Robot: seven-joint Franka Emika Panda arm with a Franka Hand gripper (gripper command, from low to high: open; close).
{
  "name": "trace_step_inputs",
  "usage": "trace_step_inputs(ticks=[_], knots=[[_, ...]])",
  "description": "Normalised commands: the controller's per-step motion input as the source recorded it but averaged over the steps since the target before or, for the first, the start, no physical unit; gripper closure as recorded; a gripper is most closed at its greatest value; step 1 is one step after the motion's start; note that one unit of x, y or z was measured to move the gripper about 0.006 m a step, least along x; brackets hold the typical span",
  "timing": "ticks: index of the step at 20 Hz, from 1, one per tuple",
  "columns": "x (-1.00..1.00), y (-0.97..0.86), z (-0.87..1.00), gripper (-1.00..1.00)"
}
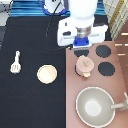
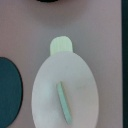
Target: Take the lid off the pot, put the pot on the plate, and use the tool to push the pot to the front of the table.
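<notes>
The pinkish-tan pot (image 1: 84, 67) stands on the stove counter (image 1: 96, 80) with the lid (image 1: 84, 63) still on it; in the wrist view the lid (image 2: 62, 100) is seen from above at the lower centre, with its knob (image 2: 63, 101) in the middle. The gripper (image 1: 81, 43) hangs above the counter's far edge, just toward the exterior view's top from the pot, holding nothing. The cream-yellow plate (image 1: 47, 74) lies on the black table (image 1: 32, 100) left of the counter. The cream-white tool (image 1: 16, 62) lies farther left.
A large grey pan (image 1: 94, 105) with a long handle occupies the counter's near part. Black burners (image 1: 104, 51) sit to the right of the pot. The robot's base is at the exterior view's top.
</notes>
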Motion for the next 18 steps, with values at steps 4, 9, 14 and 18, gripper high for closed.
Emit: trace_step_inputs(ticks=[4,9,14,18], knots=[[0.44,0.46,-0.49,-1.0],[0.08,0.42,-0.49,-1.0],[0.0,0.2,-0.43,-1.0],[0.0,0.16,-0.46,-1.0]])
